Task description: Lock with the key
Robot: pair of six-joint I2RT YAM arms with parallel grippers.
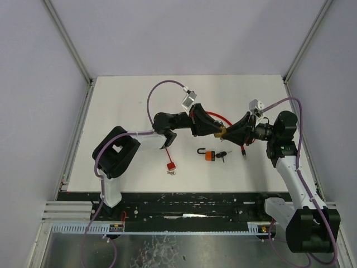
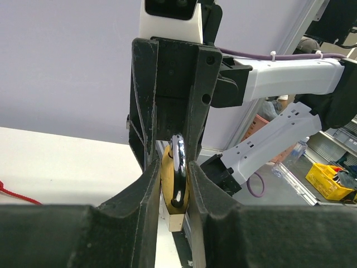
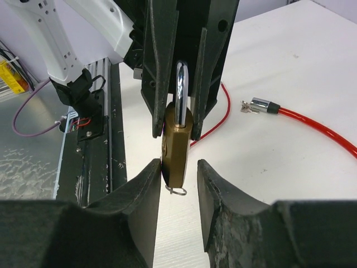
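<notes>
In the left claw (image 2: pixel 173 168), the brass padlock (image 3: pixel 177 149) sits — keyhole hidden.

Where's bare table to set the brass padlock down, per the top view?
Free: far strip of table behind the left arm and right arm; near-right patch between orange padlock and right arm. Crowded: centre, with red padlock, keys, red cable.

Bright, even overhead light. Shadows on the white tabletop (image 1: pixel 139 100) are faint. Glare streaks the padlock (image 3: pixel 177 146) shackle. The right pincer (image 3: pixel 179 167) is dark and slightly blurred close up.
</notes>
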